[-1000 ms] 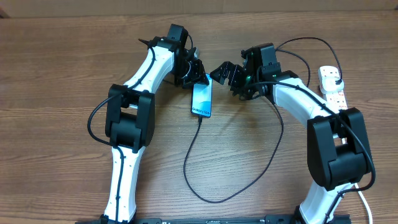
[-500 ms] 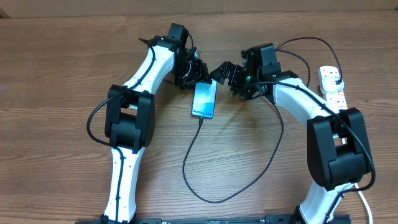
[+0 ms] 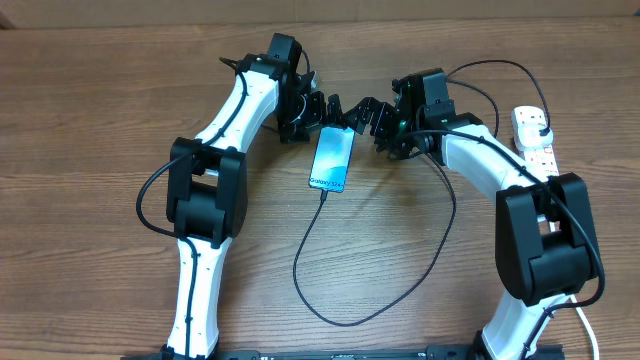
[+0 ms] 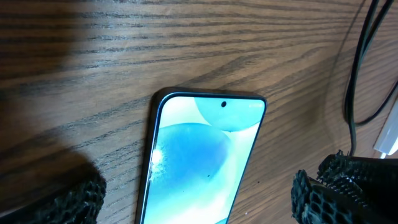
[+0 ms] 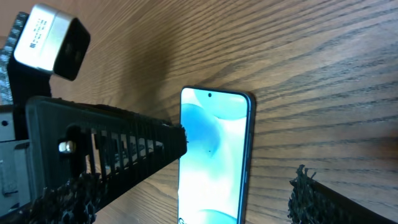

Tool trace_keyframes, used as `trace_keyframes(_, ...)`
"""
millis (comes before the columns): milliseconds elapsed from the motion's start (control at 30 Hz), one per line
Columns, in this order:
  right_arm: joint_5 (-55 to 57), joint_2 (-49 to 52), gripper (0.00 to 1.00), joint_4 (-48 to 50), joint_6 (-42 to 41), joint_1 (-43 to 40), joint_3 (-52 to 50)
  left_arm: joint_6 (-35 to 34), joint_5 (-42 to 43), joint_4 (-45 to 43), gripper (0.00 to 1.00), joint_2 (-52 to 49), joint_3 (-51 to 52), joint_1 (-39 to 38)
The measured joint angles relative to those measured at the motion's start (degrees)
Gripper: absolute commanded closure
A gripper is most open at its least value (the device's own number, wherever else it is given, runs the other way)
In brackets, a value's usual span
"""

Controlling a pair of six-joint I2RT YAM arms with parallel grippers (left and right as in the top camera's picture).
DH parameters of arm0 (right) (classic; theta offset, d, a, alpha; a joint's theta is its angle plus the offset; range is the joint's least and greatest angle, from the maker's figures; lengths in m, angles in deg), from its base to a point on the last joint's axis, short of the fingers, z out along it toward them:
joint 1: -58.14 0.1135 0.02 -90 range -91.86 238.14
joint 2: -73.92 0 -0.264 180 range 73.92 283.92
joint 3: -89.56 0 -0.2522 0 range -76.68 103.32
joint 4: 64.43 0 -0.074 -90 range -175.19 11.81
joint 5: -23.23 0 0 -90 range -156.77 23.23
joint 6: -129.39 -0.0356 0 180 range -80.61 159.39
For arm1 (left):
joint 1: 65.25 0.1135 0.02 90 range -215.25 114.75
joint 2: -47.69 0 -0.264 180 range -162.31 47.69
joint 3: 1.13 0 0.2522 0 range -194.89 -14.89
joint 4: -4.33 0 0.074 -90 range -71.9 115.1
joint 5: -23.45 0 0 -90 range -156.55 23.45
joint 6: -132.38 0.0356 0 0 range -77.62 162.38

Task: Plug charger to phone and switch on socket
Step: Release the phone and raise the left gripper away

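Observation:
The phone [image 3: 331, 160] lies flat on the wooden table with its light-blue screen up. It fills the bottom of the left wrist view [image 4: 199, 162] and the middle of the right wrist view [image 5: 214, 155]. The charger's thin black cable [image 3: 303, 270] leaves the phone's near end, loops forward and runs back right toward the socket [image 3: 537, 145], a white power strip at the far right. My left gripper [image 3: 318, 115] [image 4: 199, 208] is open, its fingers well clear of the phone's sides. My right gripper [image 3: 362, 118] [image 5: 193, 205] is open too, straddling the phone's far end.
One ribbed black finger of the left gripper [image 5: 106, 146] and the left wrist camera box [image 5: 53, 40] cross the right wrist view, close to my right gripper. Black cables [image 4: 357, 74] hang at the right of the left wrist view. Both arms meet at the phone's far end.
My left gripper has opened wider. The phone has shifted slightly to the right. The right gripper has stayed open and edged closer.

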Motion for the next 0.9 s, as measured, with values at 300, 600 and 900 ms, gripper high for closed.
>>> trace_keyframes(300, 0.0, 0.0, 0.0, -0.1, 0.1, 0.0, 0.0, 1.8, -5.0, 7.7, 0.0, -0.3, -2.7, 1.5)
trace_keyframes(600, 0.1, 0.0, 0.0, -0.1, 0.2, 0.0, 0.0, 3.8, -19.9, 22.7, 0.0, -2.1, -17.0, 3.6)
trace_keyframes(900, 0.2, 0.0, 0.0, -0.2, 0.2, 0.1, 0.0, 5.2, -26.1, 34.9, 0.01, -2.1, -34.8, 3.5)
